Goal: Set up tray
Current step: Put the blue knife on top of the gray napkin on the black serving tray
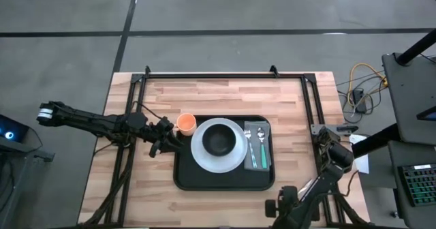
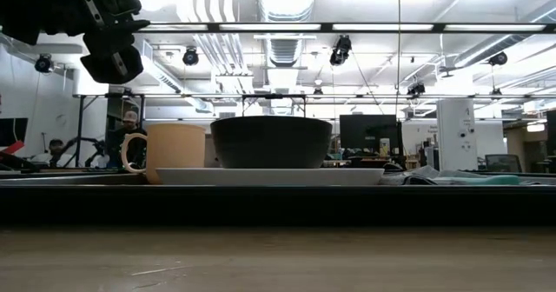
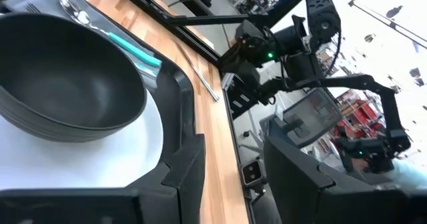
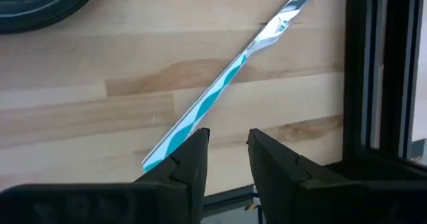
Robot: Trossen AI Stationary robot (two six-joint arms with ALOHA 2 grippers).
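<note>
I am looking down on a pale butcher-block table (image 1: 225,96) standing on a grey floor, with a black frame along its far edge and sides. The tray (image 1: 185,176) is lying at the middle of the table, toward the near edge. On it a white plate (image 1: 202,156) is carrying a dark bowl (image 1: 219,140), and just to the right a grey cloth (image 1: 266,147) is holding a fork (image 1: 249,147) and a spoon (image 1: 261,146), both with teal handles. An orange mug (image 1: 187,123) is sitting at the tray's far left corner, beside the plate.

I am keeping the left gripper (image 1: 165,142) at the tray's left rim, raised above the table in the low view; its fingers (image 3: 180,174) are standing apart with nothing between them. The right gripper (image 4: 225,159) is moving at the table's near right edge, its fingers slightly apart and empty, hanging over a teal-handled utensil (image 4: 213,101) lying on the bare wood.

In the low view a person (image 2: 129,127) is showing far behind the mug.
</note>
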